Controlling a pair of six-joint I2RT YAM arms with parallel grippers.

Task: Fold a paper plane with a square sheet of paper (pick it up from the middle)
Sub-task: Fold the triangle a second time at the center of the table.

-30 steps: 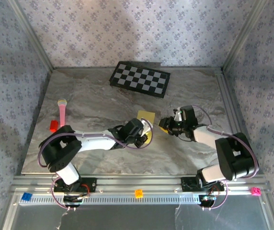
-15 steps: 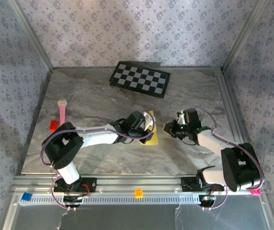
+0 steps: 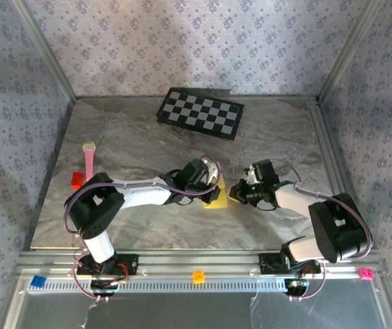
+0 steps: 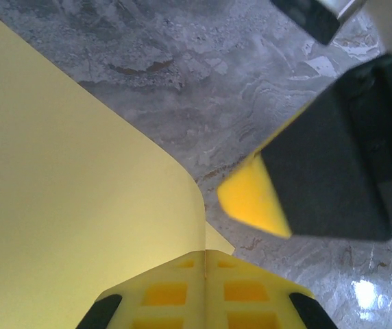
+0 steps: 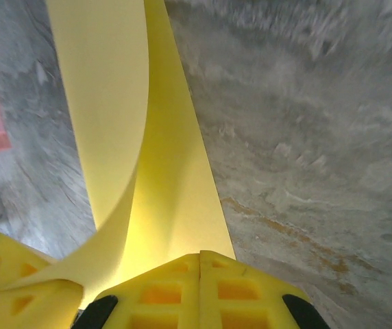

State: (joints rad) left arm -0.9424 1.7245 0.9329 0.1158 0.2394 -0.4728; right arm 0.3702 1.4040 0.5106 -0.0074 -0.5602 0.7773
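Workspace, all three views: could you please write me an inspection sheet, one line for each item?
Surface: grey marbled table, no spill seen.
Job's things: square sheet of paper, yellow, partly curled up; no plane shape yet.
Clutter: checkerboard at the far edge; pink stick and red block at the left; blue block, orange block and pink block on the near rail.
Grippers: left gripper shut on the sheet's edge; right gripper shut at the sheet, grip unclear.
Cables: purple cables hang in loops, none snagged as far as seen.
Surroundings: patterned walls, aluminium frame.
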